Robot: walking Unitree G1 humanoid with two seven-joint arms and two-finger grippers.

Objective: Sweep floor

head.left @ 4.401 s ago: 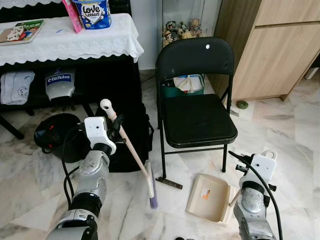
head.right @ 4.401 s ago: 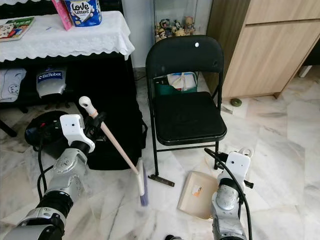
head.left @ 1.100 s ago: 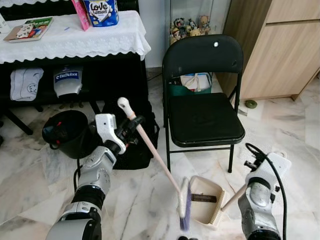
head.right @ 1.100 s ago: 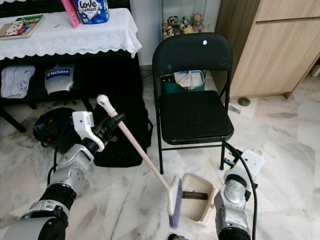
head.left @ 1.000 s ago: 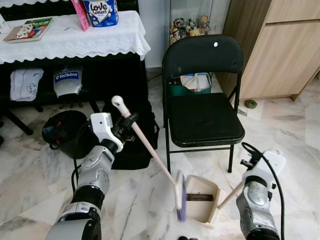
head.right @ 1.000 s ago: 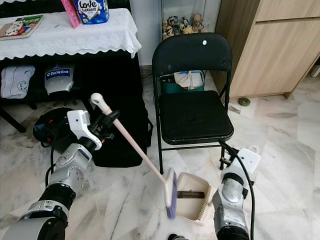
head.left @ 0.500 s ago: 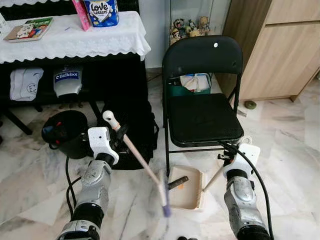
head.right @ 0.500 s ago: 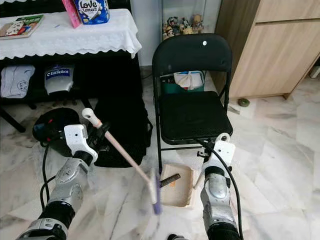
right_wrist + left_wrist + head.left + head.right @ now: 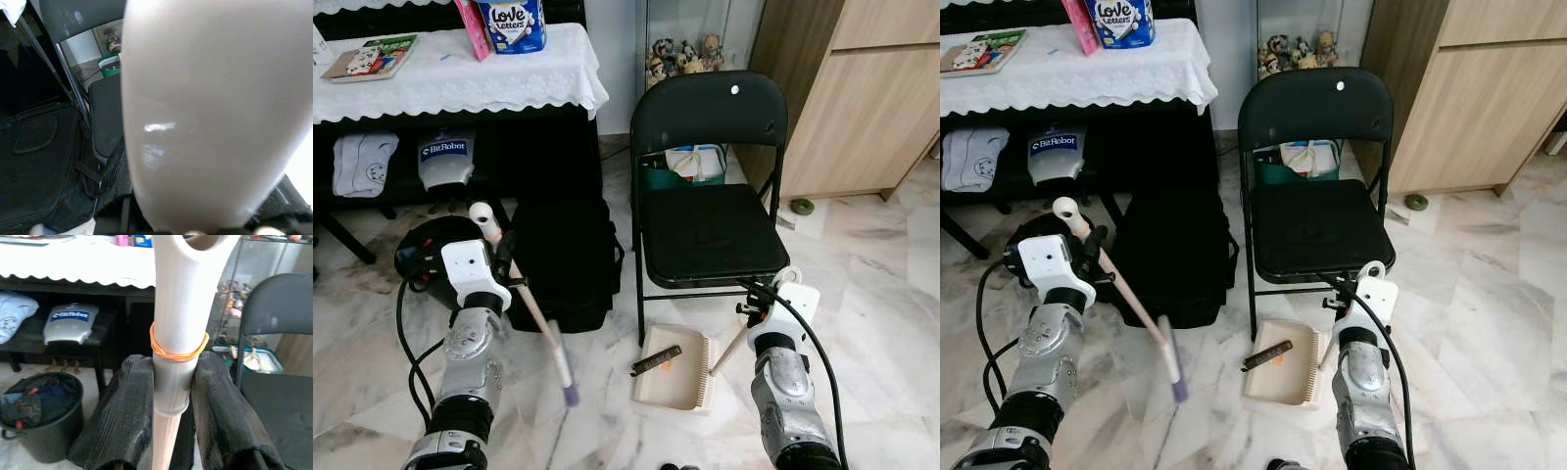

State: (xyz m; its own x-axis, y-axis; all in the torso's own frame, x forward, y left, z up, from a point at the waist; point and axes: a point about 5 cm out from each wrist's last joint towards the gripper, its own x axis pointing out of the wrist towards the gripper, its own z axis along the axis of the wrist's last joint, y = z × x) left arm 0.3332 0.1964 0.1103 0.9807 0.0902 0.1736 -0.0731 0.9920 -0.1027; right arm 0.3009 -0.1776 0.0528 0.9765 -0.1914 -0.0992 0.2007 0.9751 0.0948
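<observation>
I see left gripper (image 9: 171, 431) clamped on broom (image 9: 530, 315), lower left; right gripper (image 9: 751, 321) holds dustpan (image 9: 675, 368) handle, lower centre, 1 dark stick (image 9: 656, 359) inside.

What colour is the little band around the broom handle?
Orange band; clearest in the left wrist view.

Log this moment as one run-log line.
left pincer: shut on broom, head off the floor | right pincer: holds dustpan by its handle | dark stick: across dustpan mouth
</observation>
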